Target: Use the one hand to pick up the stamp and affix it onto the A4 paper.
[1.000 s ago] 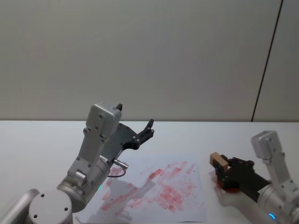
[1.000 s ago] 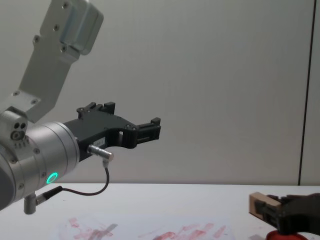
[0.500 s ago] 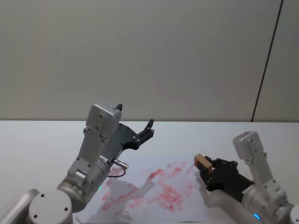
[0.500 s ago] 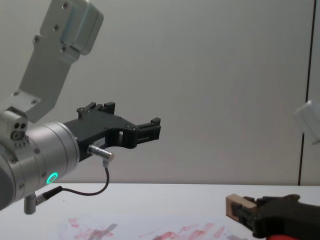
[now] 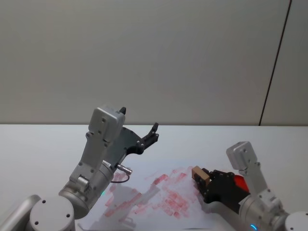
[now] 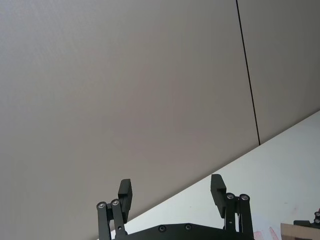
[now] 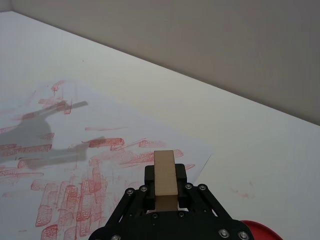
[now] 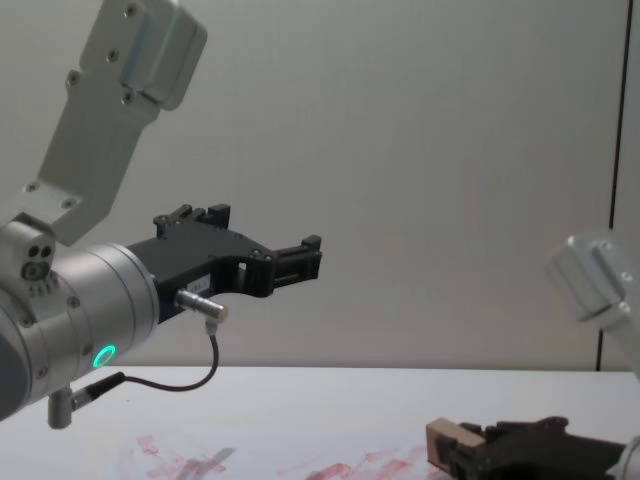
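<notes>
The right gripper is clamped on the stamp's rear, so the block juts forward, low over the paper's right edge (placed for pressing down, I'd judge). The left gripper, fingers apart, hangs idle over the paper's left side.

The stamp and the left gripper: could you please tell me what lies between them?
In the head view, just the red-smeared A4 paper lies between the stamp, held in the right gripper, and the raised left gripper.
</notes>
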You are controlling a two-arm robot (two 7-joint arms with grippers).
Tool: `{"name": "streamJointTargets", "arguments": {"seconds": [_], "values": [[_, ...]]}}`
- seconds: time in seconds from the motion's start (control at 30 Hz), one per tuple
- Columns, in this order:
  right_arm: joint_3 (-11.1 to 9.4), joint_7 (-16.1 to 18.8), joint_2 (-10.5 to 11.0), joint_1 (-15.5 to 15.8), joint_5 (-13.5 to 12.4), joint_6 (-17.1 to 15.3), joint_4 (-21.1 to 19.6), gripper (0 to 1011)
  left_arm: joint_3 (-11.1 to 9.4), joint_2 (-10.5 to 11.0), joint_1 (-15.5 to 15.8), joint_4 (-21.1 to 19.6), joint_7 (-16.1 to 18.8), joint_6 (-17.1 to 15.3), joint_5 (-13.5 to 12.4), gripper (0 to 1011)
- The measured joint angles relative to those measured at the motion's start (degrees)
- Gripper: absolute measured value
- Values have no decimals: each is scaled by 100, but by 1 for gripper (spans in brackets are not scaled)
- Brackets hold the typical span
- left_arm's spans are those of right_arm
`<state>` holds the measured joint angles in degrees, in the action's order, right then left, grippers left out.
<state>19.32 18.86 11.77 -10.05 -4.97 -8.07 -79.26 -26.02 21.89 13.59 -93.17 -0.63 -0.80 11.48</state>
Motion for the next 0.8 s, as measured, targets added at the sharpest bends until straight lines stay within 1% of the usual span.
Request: {"name": "streamJointTargets", "arguments": {"seconds": [0.43, 0.8], "values": [[91, 16, -94, -86, 185, 25, 249, 217, 0, 0, 0, 0, 0, 0, 0, 1003], [116, 24, -112, -113, 332, 42, 344, 217, 0, 0, 0, 0, 0, 0, 0, 1002]]}}
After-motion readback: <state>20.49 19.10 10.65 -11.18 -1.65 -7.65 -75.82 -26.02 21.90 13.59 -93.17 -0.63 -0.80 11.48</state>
